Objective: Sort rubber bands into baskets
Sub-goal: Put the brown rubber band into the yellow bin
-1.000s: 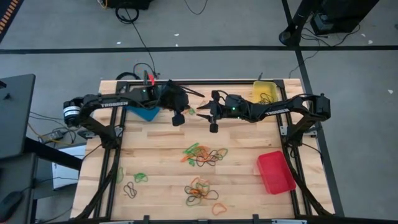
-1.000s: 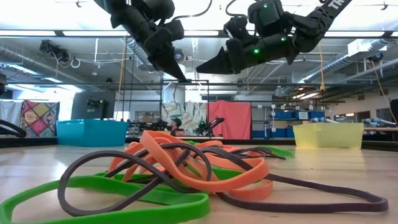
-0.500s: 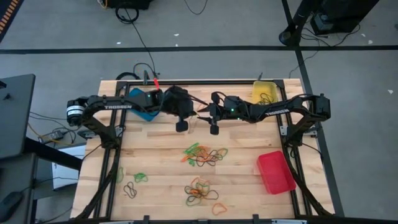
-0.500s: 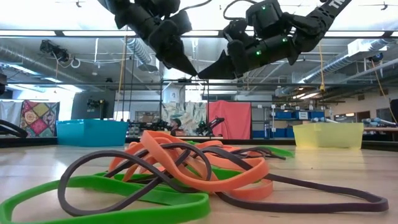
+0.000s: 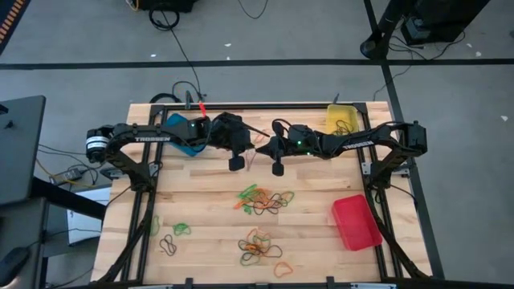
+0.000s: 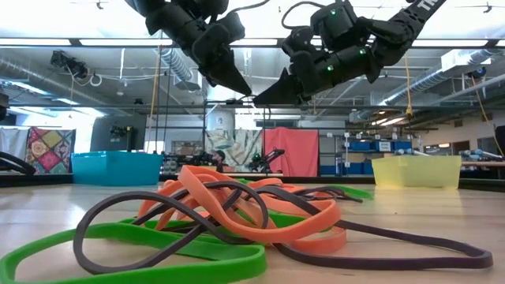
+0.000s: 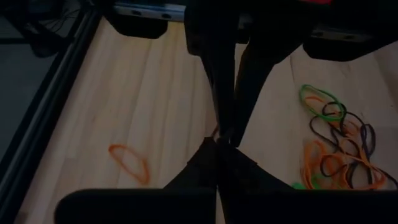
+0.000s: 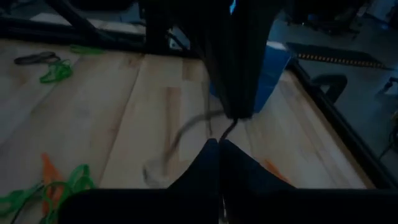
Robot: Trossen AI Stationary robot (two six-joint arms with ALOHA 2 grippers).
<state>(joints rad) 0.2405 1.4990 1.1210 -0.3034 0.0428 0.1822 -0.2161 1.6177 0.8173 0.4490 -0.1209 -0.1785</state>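
dark band [image 8: 186, 127] pinched between left gripper [image 5: 251, 149], right gripper [image 5: 261, 148], mid-table, aloft.

Table [image 5: 201, 213]: pale wooden planks with visible grain, smooth and lightly sheened, edged by a dark matt metal frame [image 5: 141, 210]. Rubber bands [image 6: 237, 217]: smooth matt elastic in orange, green and dark brown. Blue basket [image 6: 117, 168], yellow basket [image 6: 416, 171] and red basket [image 5: 356, 222]: smooth plastic, the yellow one slightly translucent.
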